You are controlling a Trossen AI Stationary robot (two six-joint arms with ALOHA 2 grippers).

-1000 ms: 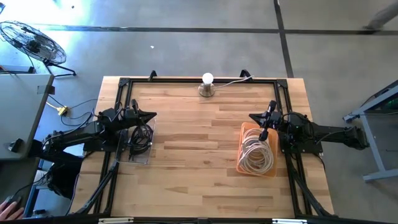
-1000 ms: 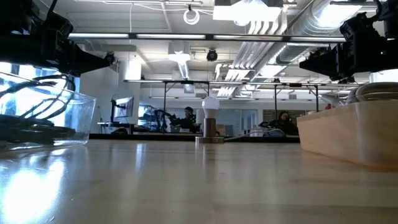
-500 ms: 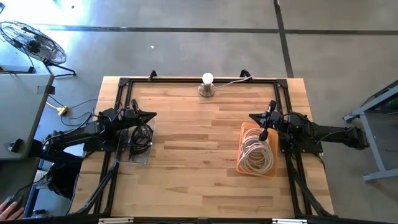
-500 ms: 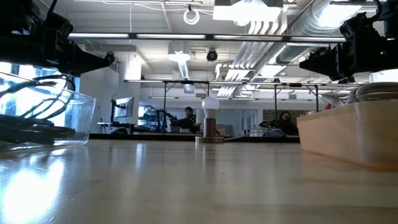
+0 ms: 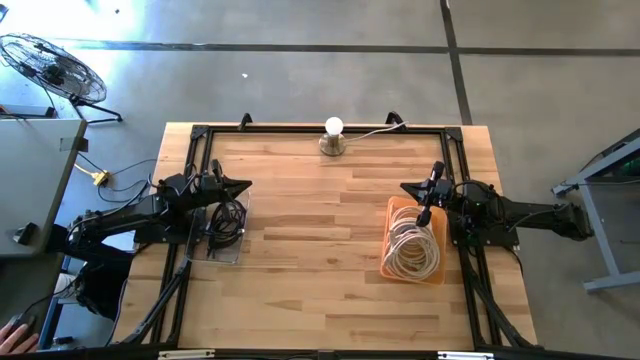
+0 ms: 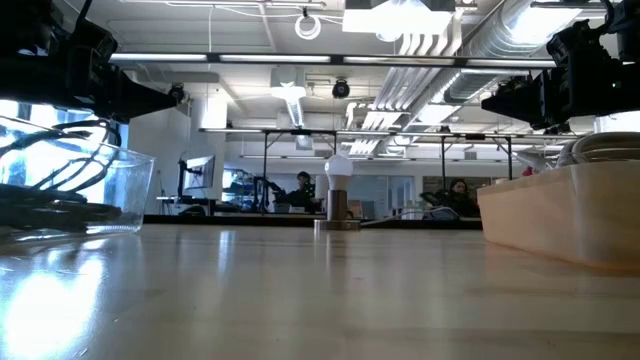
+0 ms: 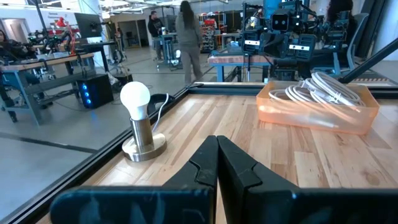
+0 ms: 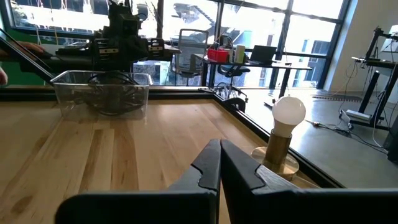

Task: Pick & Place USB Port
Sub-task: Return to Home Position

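Note:
A clear bin (image 5: 222, 226) with black cables sits at the table's left side; it also shows in the right wrist view (image 8: 101, 89). An orange bin (image 5: 412, 240) with coiled white cables sits at the right, seen again as the orange bin (image 7: 317, 103). My left gripper (image 5: 246, 185) hovers shut above the clear bin's far end. My right gripper (image 5: 404, 188) hovers shut just beyond the orange bin's far end. Both point toward the table's middle; each wrist view shows its fingers pressed together, left gripper (image 7: 217, 144), right gripper (image 8: 220, 148).
A light bulb on a round metal base (image 5: 333, 138) stands at the middle of the far edge, its white cord trailing right. A black frame (image 5: 300, 128) borders the table. Bare wood lies between the two bins. People and desks show in the room beyond.

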